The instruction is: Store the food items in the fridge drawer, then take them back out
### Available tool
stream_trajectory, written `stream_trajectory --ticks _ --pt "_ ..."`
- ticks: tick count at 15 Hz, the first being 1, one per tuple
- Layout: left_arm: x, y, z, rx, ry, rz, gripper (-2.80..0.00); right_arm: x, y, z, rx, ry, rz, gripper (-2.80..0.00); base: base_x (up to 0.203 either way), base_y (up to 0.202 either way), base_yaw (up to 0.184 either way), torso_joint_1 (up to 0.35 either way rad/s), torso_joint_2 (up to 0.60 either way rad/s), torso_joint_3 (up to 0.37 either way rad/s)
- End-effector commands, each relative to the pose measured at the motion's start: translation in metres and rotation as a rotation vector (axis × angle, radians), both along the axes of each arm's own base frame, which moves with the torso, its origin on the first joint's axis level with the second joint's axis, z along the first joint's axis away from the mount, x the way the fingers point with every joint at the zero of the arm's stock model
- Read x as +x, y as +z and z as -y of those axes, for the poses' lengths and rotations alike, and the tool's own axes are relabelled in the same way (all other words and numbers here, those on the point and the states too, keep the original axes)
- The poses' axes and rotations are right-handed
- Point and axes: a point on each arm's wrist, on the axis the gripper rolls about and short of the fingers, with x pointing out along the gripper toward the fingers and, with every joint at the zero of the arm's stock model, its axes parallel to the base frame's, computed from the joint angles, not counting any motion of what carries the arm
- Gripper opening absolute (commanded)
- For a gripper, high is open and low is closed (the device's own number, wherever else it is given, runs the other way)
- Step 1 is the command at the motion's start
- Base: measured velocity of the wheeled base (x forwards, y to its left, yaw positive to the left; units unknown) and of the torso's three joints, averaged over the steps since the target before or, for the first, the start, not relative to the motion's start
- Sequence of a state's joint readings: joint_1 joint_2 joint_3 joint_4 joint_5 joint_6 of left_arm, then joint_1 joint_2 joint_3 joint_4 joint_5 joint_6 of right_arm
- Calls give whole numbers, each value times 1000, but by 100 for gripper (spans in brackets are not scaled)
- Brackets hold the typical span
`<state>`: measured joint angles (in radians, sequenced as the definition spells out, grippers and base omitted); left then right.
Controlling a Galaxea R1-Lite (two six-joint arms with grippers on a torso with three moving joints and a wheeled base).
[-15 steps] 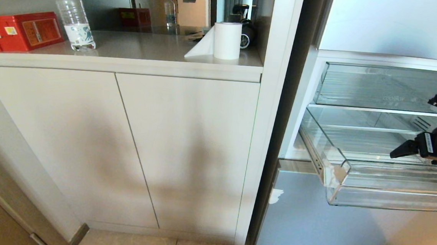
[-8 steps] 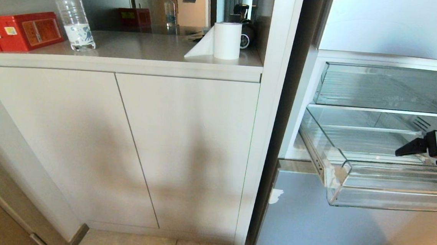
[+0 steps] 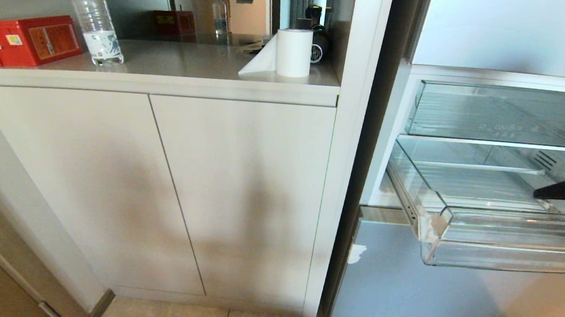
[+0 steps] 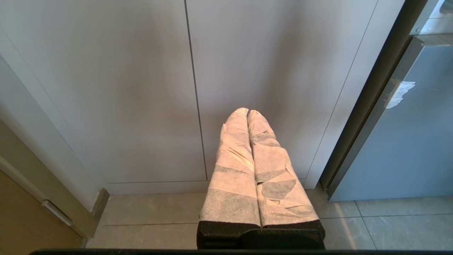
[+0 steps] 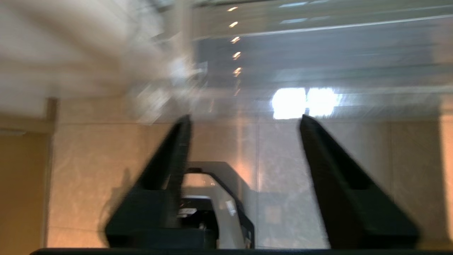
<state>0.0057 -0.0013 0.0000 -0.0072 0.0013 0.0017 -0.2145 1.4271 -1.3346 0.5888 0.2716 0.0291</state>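
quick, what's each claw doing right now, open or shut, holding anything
Left claw: shut, paper-wrapped fingers pressed together, holding nothing, parked before the pale cabinet doors.
Right claw: open, black fingers apart, nothing between them, by the clear plastic fridge drawer.

Head camera looks forward and down at cabinet doors (image 3: pixel 161 190) and fridge drawer (image 3: pixel 505 243); left wrist camera shares those doors (image 4: pixel 141 88), nearer the floor (image 4: pixel 159 212)

The left gripper (image 4: pixel 247 113) has 2 long tapered fingers (image 4: pixel 233 170) wrapped in white fabric tape on a black base. The right gripper (image 5: pixel 244 122) has 2 bare matte-black wedge-shaped fingers (image 5: pixel 339 177).
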Motion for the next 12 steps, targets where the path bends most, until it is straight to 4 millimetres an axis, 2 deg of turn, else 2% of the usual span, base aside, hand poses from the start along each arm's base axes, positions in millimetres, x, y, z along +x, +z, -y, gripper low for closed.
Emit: stream_trajectory --ticks 1,4,7,10,12 --pt "0 0 0 0 1 -1 -280 -50 11 -12 -10 17 94 -280 0 0 0 0 0 0" --pt "0 0 0 0 1 -1 -280 -104 -2 -24 -26 41 193 -280 0 0 0 0 0 0" --pt "0 0 0 0 1 -1 -280 -143 -18 -33 -47 50 274 -280 0 0 0 0 0 0" --pt "0 0 0 0 1 -1 -280 -171 -41 -39 -47 49 308 -280 0 0 0 0 0 0" --pt "0 0 0 0 1 -1 -280 -178 -59 -40 -50 46 341 -280 0 0 0 0 0 0"
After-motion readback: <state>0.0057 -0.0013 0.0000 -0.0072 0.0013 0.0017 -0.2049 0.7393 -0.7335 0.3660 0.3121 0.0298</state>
